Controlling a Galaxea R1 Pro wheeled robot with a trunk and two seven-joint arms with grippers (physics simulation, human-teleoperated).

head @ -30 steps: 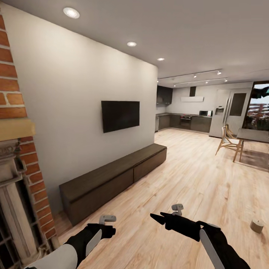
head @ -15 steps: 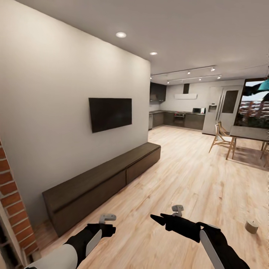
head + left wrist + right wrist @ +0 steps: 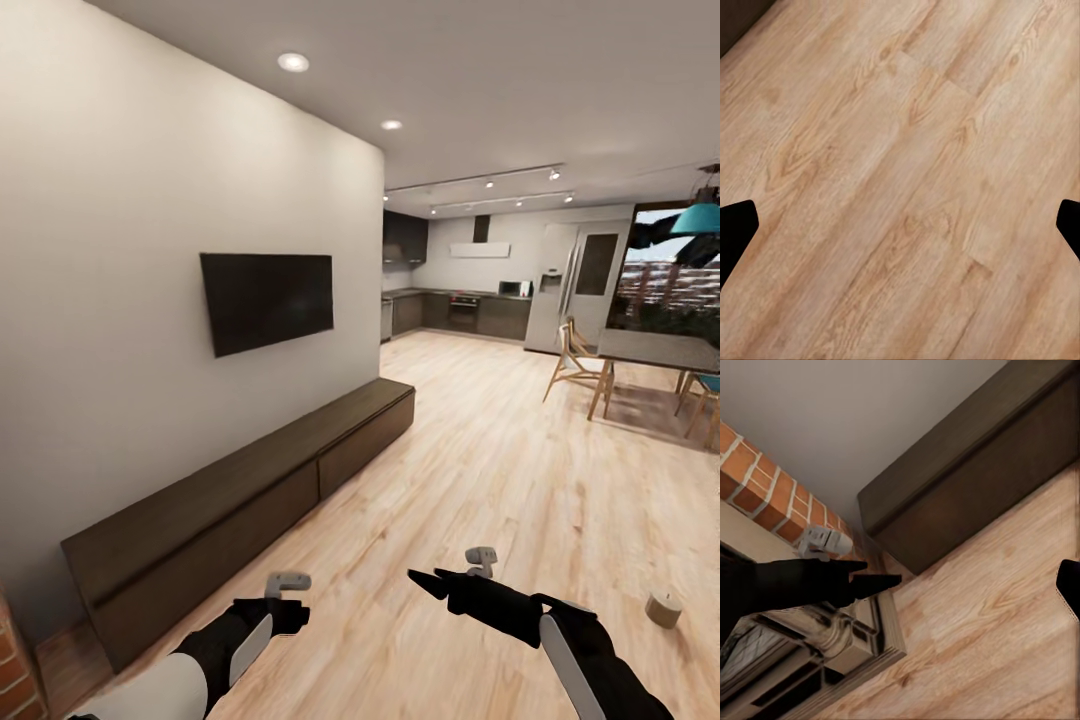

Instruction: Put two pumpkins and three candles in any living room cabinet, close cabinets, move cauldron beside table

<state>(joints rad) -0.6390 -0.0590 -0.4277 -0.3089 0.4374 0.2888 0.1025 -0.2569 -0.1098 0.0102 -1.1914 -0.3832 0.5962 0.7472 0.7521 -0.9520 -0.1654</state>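
Pale wood plank floor (image 3: 480, 480) runs from the robot to a kitchen at 12 o'clock in the head view. White wall at 9–10 o'clock carries a dark wall TV (image 3: 267, 300). Below it, along the wall, sits the cabinet (image 3: 240, 505), long, low, dark brown, front panels all flush & shut, top bare. Brick edge (image 3: 15, 670) shows at 8 o'clock. Dining table (image 3: 655, 350) w/ wooden chairs stands at 2 o'clock, teal lamp (image 3: 700, 215) above it.

One candle (image 3: 663, 609), short beige stub, stands upright on the floor at 4 o'clock, well apart from the cabinet & just right of the right arm.

Left gripper (image 3: 285, 600) hangs at 7 o'clock, low over bare floor; in the left wrist view its two black fingertips (image 3: 736, 229) sit at opposite edges, spread wide, nothing between them. Right gripper (image 3: 430, 583) is at 6 o'clock, pointing toward the left arm; in the right wrist view its fingertip (image 3: 1069, 581) is at one edge, the other out of frame, so spread wide too & empty. That view also catches the left gripper (image 3: 870, 577), the cabinet end (image 3: 967, 480), brick & grey fireplace (image 3: 802, 660).
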